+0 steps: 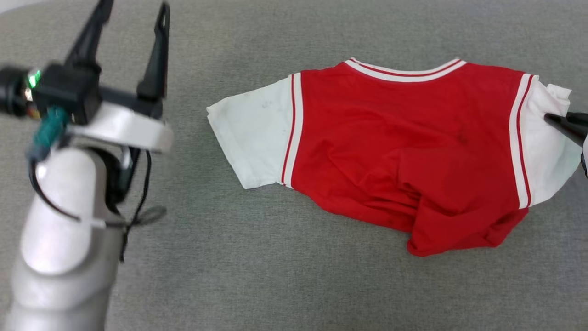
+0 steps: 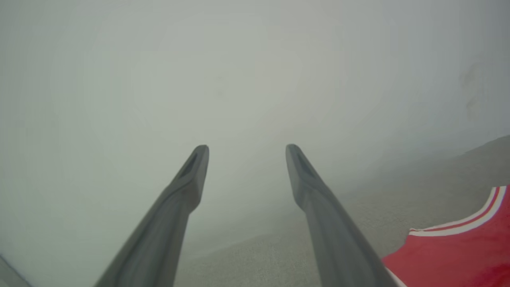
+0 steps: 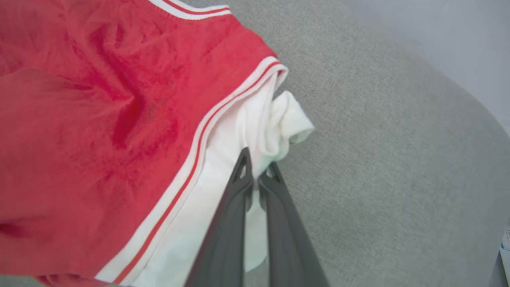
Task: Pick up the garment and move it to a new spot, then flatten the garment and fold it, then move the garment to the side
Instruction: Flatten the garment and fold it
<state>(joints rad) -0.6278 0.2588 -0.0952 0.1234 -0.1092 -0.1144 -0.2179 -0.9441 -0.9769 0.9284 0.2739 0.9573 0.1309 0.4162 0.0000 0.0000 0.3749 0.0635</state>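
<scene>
The garment [image 1: 404, 147], a red jersey with white short sleeves and red-and-white striped trim, lies spread and wrinkled on the grey fabric surface, collar toward the far side. My right gripper [image 1: 553, 120] comes in from the right edge and is shut on the white right sleeve [image 3: 255, 131]; in the right wrist view its fingers [image 3: 239, 187] pinch the bunched sleeve cloth. My left gripper [image 1: 131, 9] is raised at the left, well clear of the left sleeve [image 1: 250, 133], open with nothing between its fingers [image 2: 187, 179]. A corner of the garment [image 2: 458, 255] shows in the left wrist view.
The grey fabric surface [image 1: 275, 257] stretches on all sides of the garment. Its rounded edge [image 3: 470, 99] curves past in the right wrist view, with a pale wall behind. My left forearm [image 1: 64, 230] stands at the lower left.
</scene>
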